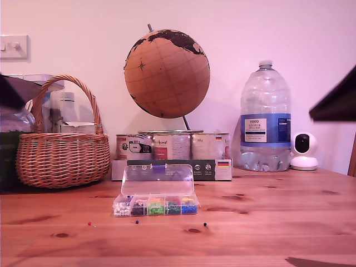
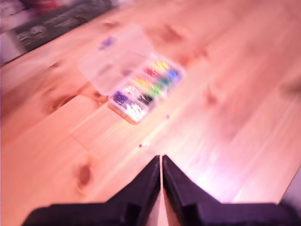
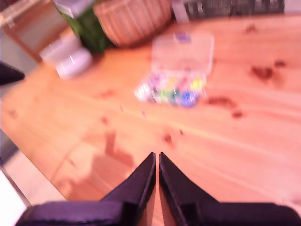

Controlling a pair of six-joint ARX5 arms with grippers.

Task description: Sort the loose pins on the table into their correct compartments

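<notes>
On the table [image 1: 289, 233], in the exterior view, three loose pins lie in a rough row in front of the clear box, running from that view's left to its right: the red pin [image 1: 89, 223], the dark blue pin [image 1: 137, 221] and the blackish-green pin [image 1: 204, 225]. Each is a mere dot, too small to tell which way its shaft points.

Behind them stands the clear box [image 1: 156, 205] with its long axis across the view and its hinged lid [image 1: 158, 179] tilted up at the back. Its compartments hold clusters of pin heads, from the exterior view's left: white, dark, green, teal-green, blue, with red and yellow showing behind.

My first gripper [image 2: 161, 162] hovers above the wood with its jaws pressed together, holding nothing; the red pin [image 2: 140, 146] lies just ahead of its tips, the box [image 2: 146, 89] beyond. My second gripper [image 3: 156, 159] also has its jaws together and empty, well back from the box [image 3: 176, 89]; the blur hides the pins there.

A wicker basket [image 1: 62, 158] holding containers stands at the exterior view's left.
</notes>
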